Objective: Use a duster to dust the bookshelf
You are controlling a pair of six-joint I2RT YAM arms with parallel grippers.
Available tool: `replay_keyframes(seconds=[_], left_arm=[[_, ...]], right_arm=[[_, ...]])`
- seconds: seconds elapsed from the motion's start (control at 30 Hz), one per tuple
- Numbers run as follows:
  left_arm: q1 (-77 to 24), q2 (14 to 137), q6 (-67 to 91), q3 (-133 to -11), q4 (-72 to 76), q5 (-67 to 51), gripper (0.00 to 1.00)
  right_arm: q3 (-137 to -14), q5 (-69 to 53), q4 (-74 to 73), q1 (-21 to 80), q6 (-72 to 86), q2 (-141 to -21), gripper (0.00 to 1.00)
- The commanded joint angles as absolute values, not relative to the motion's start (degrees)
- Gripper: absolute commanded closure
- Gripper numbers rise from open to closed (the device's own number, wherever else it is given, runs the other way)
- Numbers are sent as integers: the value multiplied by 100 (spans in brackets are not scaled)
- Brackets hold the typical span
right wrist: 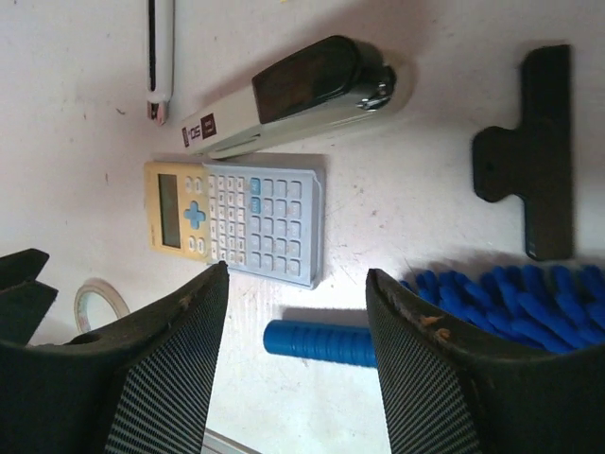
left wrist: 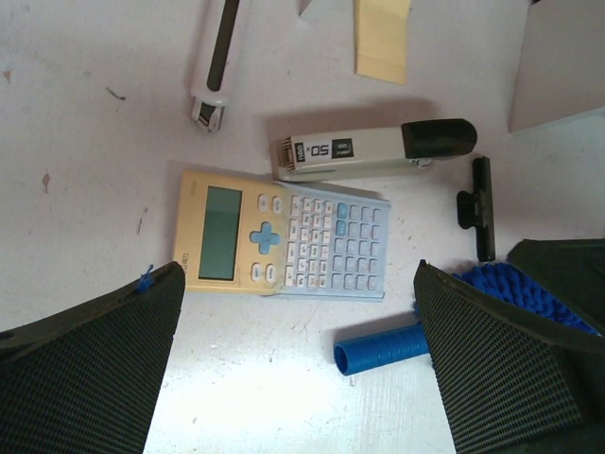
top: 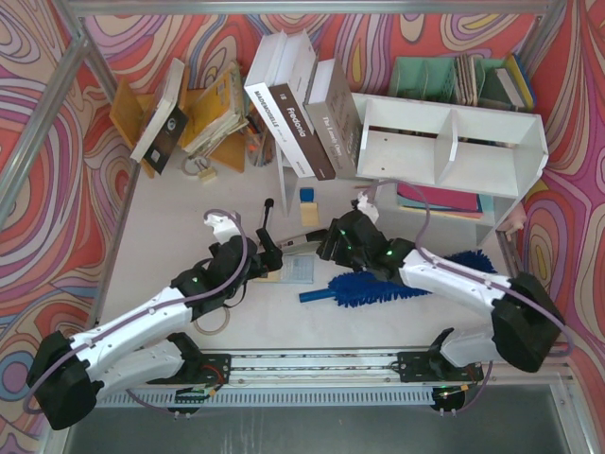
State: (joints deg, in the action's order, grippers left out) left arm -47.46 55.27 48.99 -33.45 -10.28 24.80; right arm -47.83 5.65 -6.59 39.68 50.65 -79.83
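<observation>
Now I am holding both jaw pairs spread wide, gripping nothing. My right gripper (right wrist: 298,274) is hovering near the handle of the long fluffy bright blue duster (right wrist: 317,342) lying flat on the white table (right wrist: 425,142); my left gripper (left wrist: 298,284) is hovering over a yellow-and-blue calculator (left wrist: 284,236).

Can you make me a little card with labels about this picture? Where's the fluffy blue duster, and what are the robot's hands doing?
duster: lying flat on the table, nobody holding it
handle: its end is near the calculator, not touching
bookshelf: white, two compartments, back right
left gripper: open, calculator showing between its fingers
right gripper: open, duster handle showing between its fingers
also nearby: stapler, black clip
</observation>
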Motion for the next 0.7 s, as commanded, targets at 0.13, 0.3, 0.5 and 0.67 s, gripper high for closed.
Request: replay_keyframes(seconds=[0.13,0.3,0.5,0.67], left_arm=[[-4729,5348,4535,-3435,-1347,2578,2],[-4726,5095,4303,-3329,-1241,2426,2],[-4722,5101,4115,-3357,-1115,2128,2],[-4721,5196,3917,-3406,-1004,1963,2]], right_arm=[[-4887,2181,-2790,4358,6201,-7146,40],[-4598,2828,-3700,4480,7572,-6655,40],[-4588,3352,-4600,4478,8719,-6558,40],[-4273,3352,-4807,4480,9515,-6402,39]])
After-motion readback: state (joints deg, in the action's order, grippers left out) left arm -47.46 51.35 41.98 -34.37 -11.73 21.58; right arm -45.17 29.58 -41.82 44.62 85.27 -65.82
